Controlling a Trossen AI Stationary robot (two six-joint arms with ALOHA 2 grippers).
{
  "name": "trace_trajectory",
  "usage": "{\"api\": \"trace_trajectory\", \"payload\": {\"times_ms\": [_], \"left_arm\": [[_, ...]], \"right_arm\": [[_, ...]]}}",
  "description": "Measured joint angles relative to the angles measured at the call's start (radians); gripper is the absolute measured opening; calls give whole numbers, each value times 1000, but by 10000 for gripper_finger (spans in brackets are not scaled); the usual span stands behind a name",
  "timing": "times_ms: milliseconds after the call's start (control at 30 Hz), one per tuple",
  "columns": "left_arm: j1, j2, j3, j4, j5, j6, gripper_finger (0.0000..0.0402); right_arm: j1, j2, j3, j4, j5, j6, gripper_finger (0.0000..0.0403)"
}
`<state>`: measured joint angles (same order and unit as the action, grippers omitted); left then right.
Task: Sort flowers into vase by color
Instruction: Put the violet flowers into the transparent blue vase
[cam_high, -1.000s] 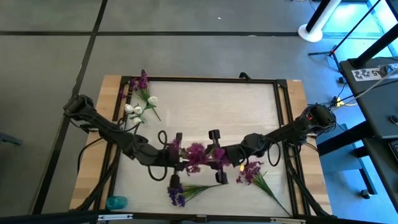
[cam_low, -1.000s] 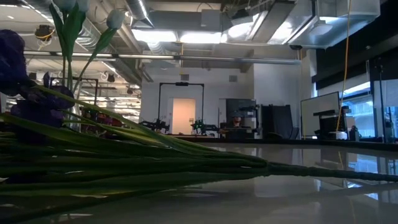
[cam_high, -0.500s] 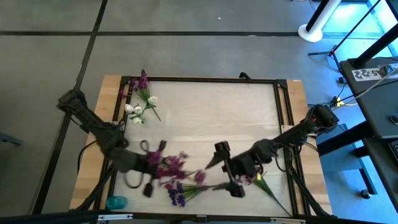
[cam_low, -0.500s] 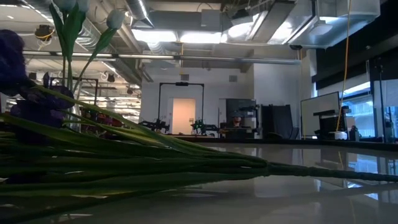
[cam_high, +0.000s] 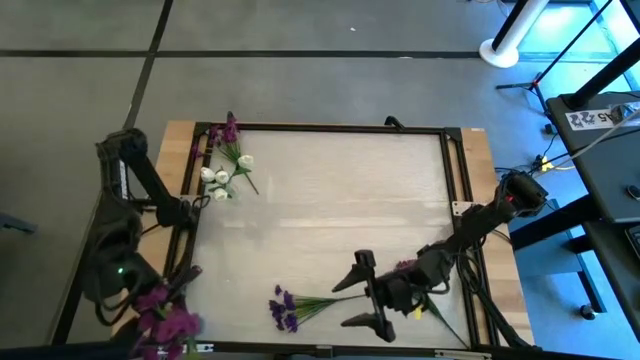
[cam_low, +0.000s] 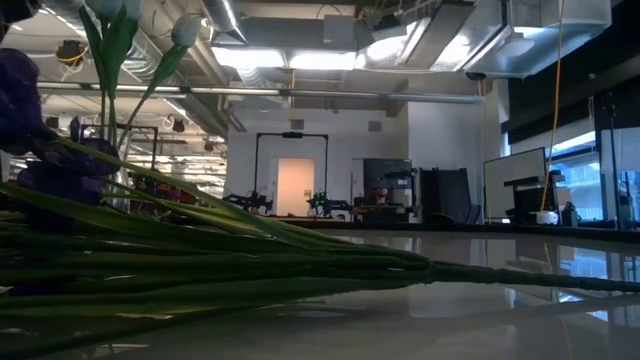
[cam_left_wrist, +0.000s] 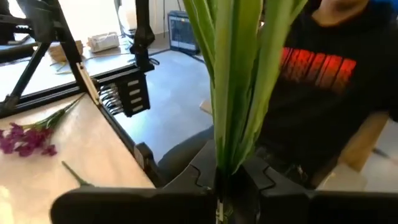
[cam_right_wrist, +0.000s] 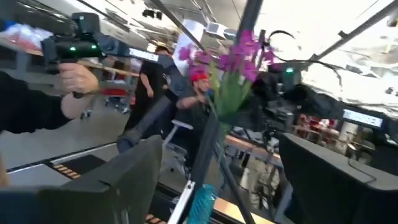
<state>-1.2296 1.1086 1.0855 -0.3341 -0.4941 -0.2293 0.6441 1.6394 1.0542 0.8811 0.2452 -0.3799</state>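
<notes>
A magenta bunch (cam_high: 165, 318) rides at the near-left corner of the worktop (cam_high: 330, 215), its green stems clamped in the closed left hand (cam_left_wrist: 219, 186). In the left wrist view we see the stalks rise straight out of the pinched fingers. The blossoms hang over the worktop's edge, close to where a teal vase (cam_right_wrist: 200, 202) shows only as a blurred shape in the right wrist view; in the overhead view we cannot make it out under the flowers.

The right hand (cam_high: 365, 295) is held high over the near middle of the worktop, fingers spread wide and holding nothing, between a purple sprig (cam_high: 285, 308) and a magenta sprig (cam_high: 408, 270) lying flat. A white-and-purple cluster (cam_high: 225, 160) waits at the far-left corner.

We judge the risk to lie at the vase: a thick bundle lowered off-centre could catch the rim and tip it off the corner. Stems released too high could splay out and fall to the floor. The open right hand could also sweep the loose sprigs as it swings.
</notes>
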Motion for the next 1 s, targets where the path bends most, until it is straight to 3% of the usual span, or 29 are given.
{"api": "trace_trajectory", "payload": {"times_ms": [100,267,500,667,833,1000], "left_arm": [[-30,-17,-86,58,-60,-5,16],[5,-119,-269,252,-51,-23,15],[89,-324,-422,299,206,-3,15],[91,-410,-536,430,350,82,18],[88,-457,-603,488,397,133,19],[57,-483,-638,526,510,119,20]], "right_arm": [[-2,0,0,-2,26,5,319],[-11,0,0,5,64,-1,319],[-32,0,0,6,70,-9,319],[-38,0,0,7,147,-14,319],[-61,1,0,11,286,-14,319],[-101,1,0,44,320,29,319]]}}
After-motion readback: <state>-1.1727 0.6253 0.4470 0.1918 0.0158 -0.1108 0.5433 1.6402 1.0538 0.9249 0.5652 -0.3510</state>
